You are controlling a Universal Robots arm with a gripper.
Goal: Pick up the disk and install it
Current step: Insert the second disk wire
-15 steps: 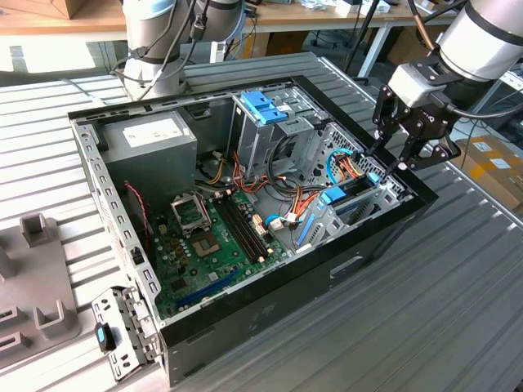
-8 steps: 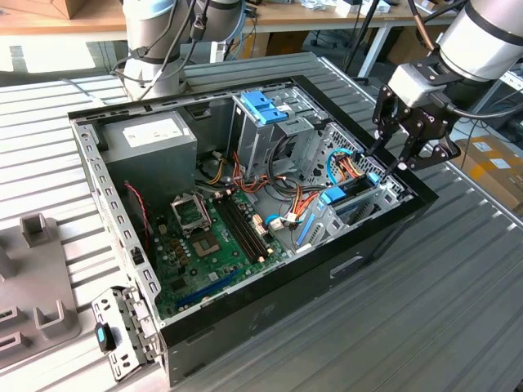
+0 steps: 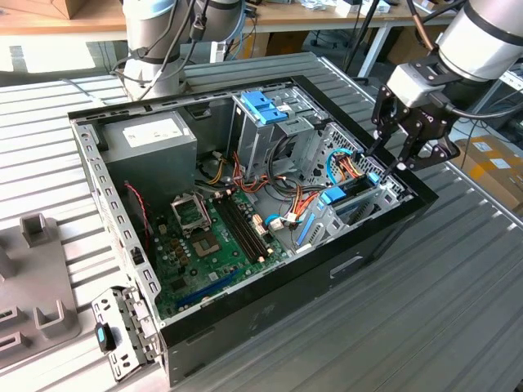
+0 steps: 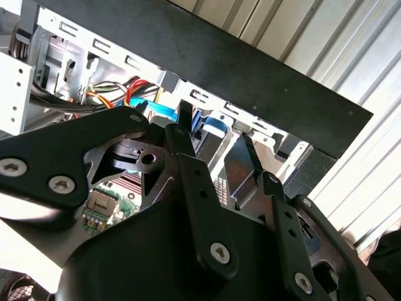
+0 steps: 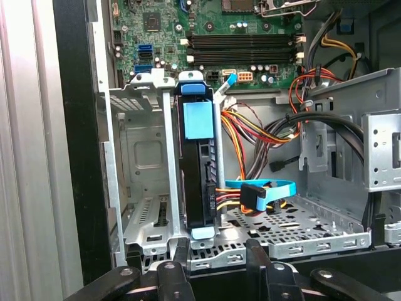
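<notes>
The disk (image 5: 199,169) stands on edge in a slot of the metal drive bay (image 5: 141,188) at the corner of the open computer case, with a blue rail along its edge and a blue tab on its face. In the exterior view the disk (image 3: 346,204) sits low in the case by the wall on that view's right. My gripper (image 3: 382,163) hovers just above it, open, one finger on each side of the disk's edge and not touching it. Both wrist views show the gripper (image 5: 216,248) (image 4: 213,128) with its fingers spread apart.
A blue flat cable (image 5: 263,188) and orange and yellow wires (image 5: 250,144) run beside the disk. The case also holds the motherboard (image 3: 208,237), a grey power-supply box (image 3: 151,139) and a drive cage with a blue handle (image 3: 263,106). Grey fixtures (image 3: 37,269) stand on the ribbed table.
</notes>
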